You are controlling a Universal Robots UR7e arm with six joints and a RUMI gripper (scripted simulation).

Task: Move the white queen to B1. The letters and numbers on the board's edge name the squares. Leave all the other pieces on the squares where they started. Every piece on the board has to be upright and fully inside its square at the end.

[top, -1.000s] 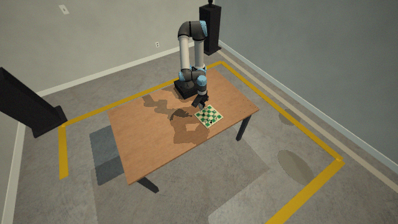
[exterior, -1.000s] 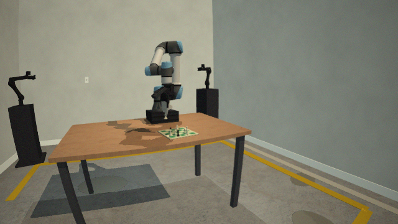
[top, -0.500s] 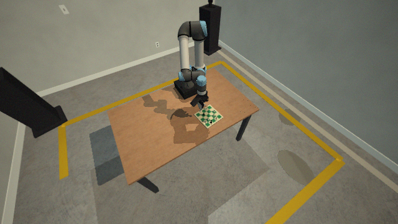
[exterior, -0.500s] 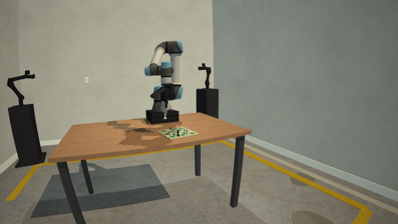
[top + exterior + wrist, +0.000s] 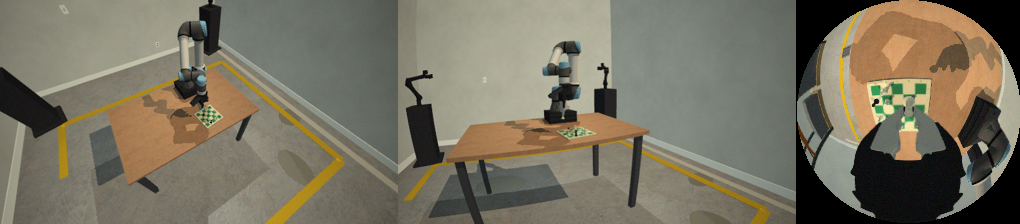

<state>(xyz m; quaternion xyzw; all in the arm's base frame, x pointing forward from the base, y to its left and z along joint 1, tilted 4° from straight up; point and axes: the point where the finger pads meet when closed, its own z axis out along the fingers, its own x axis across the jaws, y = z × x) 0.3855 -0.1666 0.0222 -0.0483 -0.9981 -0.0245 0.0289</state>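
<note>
Grey walls are backing the tabletop (image 5: 491, 137); the pincer (image 5: 561, 116) is gripping the queen (image 5: 909, 106), hanging above the board (image 5: 218, 118) near the far edge. Lowering upright onto B1 is advisable.
</note>
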